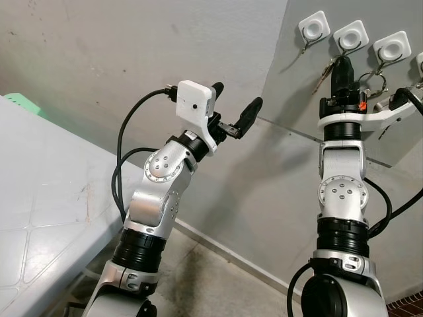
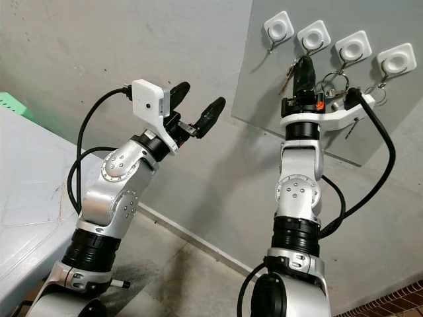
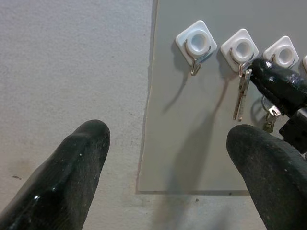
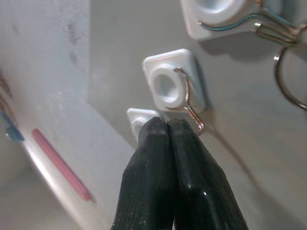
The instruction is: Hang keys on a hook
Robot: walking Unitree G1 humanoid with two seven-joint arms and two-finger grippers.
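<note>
A grey board [image 1: 291, 86] on the wall carries a row of white square hooks. My right gripper [image 1: 342, 65] is raised against it, shut, its tips at the wire of the second hook [image 4: 168, 86]. A silver key [image 3: 240, 96] hangs from that hook beside the fingertips. In the right wrist view nothing shows between the pressed fingers [image 4: 158, 158], so I cannot tell whether they pinch the key. A key ring with a small key [image 3: 268, 123] dangles below the third hook [image 1: 391, 46]. My left gripper [image 1: 234, 105] is raised left of the board, open and holding nothing.
A white table [image 1: 39, 198] runs along the left, with a green object [image 1: 20, 102] at its far end. Bare grey wall lies behind both arms. The first hook [image 1: 313, 26] has nothing on it. More keys hang at the board's right end [image 2: 350, 129].
</note>
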